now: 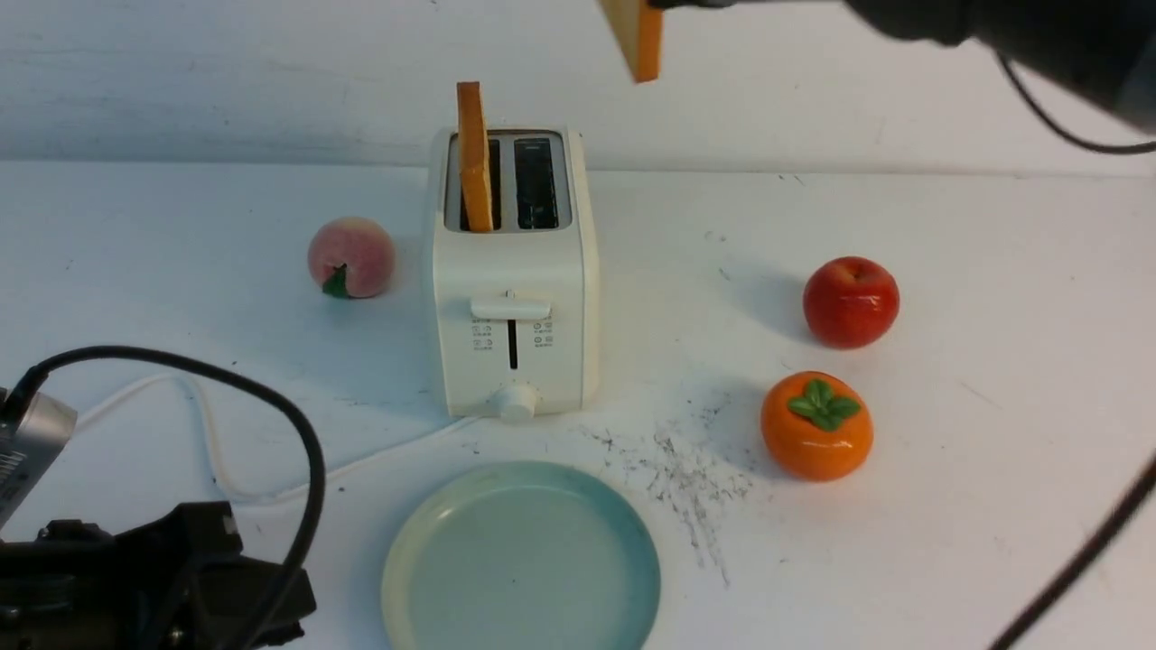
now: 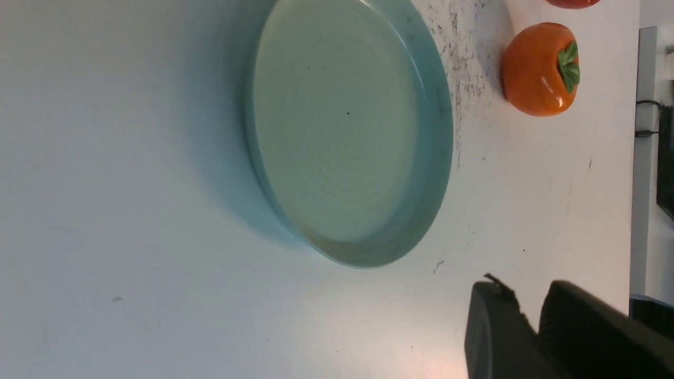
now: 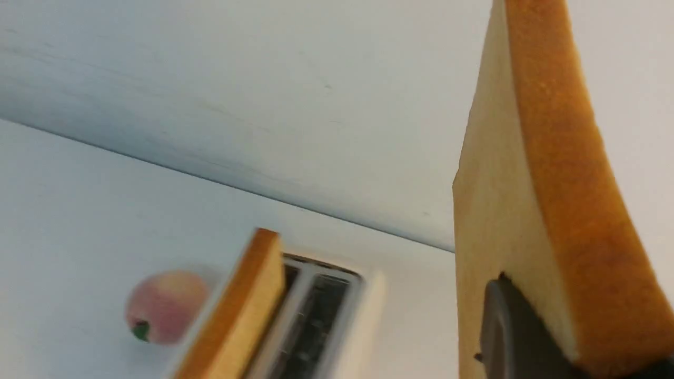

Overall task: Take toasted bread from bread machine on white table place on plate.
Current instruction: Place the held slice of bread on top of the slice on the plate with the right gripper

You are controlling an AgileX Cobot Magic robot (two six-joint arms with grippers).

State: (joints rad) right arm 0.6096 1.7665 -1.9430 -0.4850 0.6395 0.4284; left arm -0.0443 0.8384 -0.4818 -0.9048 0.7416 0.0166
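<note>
The cream-white bread machine (image 1: 515,298) stands mid-table on the white table (image 1: 993,271). One slice of toasted bread (image 1: 474,158) stands upright in its left slot; the right slot is empty. My right gripper (image 3: 553,321) is shut on the second slice (image 3: 526,184) and holds it high above and to the right of the bread machine, at the top edge of the front view (image 1: 637,36). The blue-green plate (image 1: 522,560) lies in front of the bread machine, with nothing on it. My left gripper (image 2: 526,310) is partly open and empty, low beside the plate (image 2: 437,105).
A peach (image 1: 350,257) sits left of the bread machine. A red apple (image 1: 851,301) and an orange persimmon (image 1: 816,424) sit to its right. The white cord (image 1: 208,433) runs left from the bread machine. Dark scratch marks (image 1: 686,478) lie right of the plate.
</note>
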